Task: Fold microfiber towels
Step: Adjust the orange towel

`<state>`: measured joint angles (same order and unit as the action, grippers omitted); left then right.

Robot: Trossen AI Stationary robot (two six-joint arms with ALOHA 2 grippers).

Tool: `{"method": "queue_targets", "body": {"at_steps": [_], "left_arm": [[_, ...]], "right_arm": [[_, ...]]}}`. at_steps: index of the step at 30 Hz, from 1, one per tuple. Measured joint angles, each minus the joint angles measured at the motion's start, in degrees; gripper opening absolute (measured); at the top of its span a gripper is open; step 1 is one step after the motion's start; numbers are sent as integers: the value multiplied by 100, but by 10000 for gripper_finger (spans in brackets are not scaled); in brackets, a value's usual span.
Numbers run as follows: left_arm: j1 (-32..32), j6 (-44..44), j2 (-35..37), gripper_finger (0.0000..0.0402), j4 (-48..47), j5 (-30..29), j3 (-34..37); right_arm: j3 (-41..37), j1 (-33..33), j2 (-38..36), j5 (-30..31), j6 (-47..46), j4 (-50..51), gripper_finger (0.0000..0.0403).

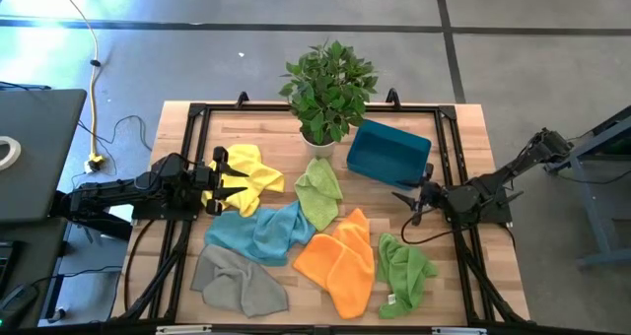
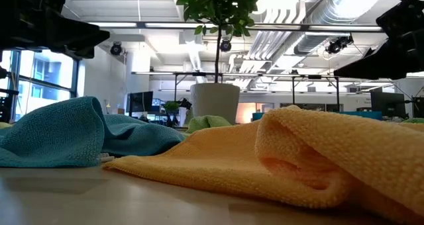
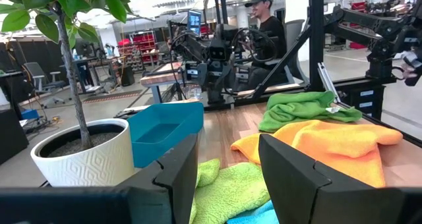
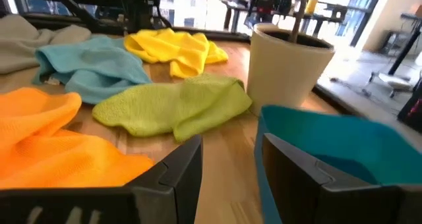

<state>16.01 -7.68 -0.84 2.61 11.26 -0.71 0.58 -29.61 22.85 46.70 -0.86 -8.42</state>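
Six crumpled towels (image 1: pixel 296 232), soft and limp; best pinched at corners. Left tool (image 1: pixel 219 180) and right tool (image 1: pixel 419 199) both spread, empty.

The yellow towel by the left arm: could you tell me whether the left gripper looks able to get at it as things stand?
Probably yes: the left gripper hangs open right at the yellow towel, with nothing lying between them.
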Motion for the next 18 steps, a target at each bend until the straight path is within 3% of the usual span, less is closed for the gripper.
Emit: {"method": "queue_targets", "body": {"at_steps": [6, 18], "left_arm": [[1, 0, 0, 152, -2, 0, 0], [0, 0, 2, 152, -1, 0, -1]], "right_arm": [[0, -1, 0, -10, 1292, -959, 149], [0, 252, 0, -209, 1443, -2506, 149]]}}
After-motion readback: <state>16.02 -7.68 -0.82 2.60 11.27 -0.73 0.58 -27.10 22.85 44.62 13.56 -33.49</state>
